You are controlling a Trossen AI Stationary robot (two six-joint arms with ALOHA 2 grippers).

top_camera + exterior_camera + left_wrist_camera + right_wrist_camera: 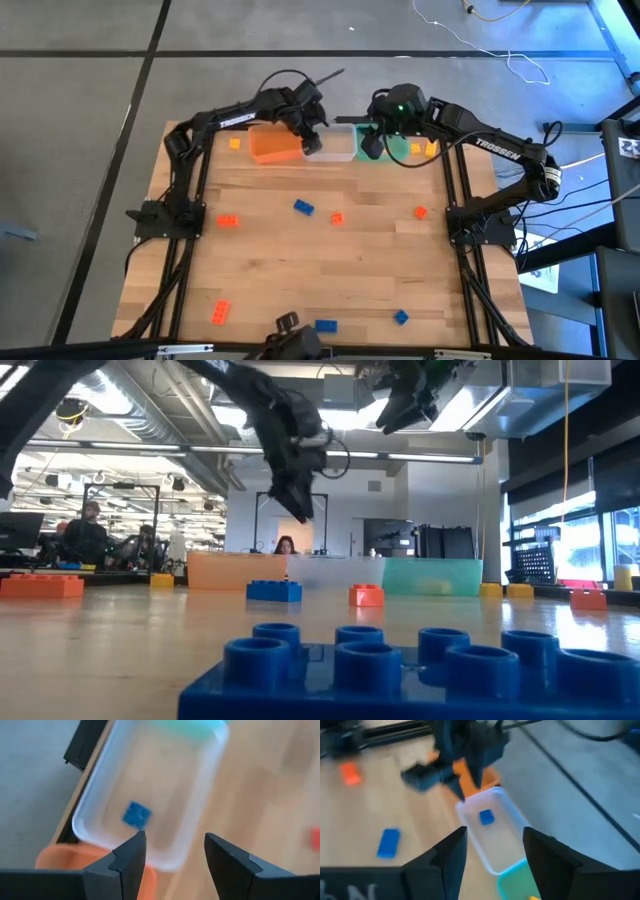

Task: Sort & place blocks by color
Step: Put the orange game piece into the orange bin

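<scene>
Both arms up at the far edge, over the row of tubs. Left gripper [175,852] hanging above the clear tub [210,765], fingers spread apart and holding nothing. One blue block [137,815] lying flat on that tub's floor, directly below. Right gripper [494,851] poised beside it over the green tub [398,150], fingers likewise parted and empty. Orange tub [274,146] just left of the clear one, touching or nearly so.

Plenty left out on the table [260,250]: orange blocks [228,220] scattered left, middle and right, more blue blocks [303,208] at centre and along the near edge, yellow blocks [429,149] by the far tubs.

Risk from here, at a guess: two wrists crowded close over neighbouring tubs, so a careless swing clipping the other arm or nudging a light tub out of line. Also tiny bricks against wide fingers, so a slightly off-centre pinch likely to squirt a block away.
</scene>
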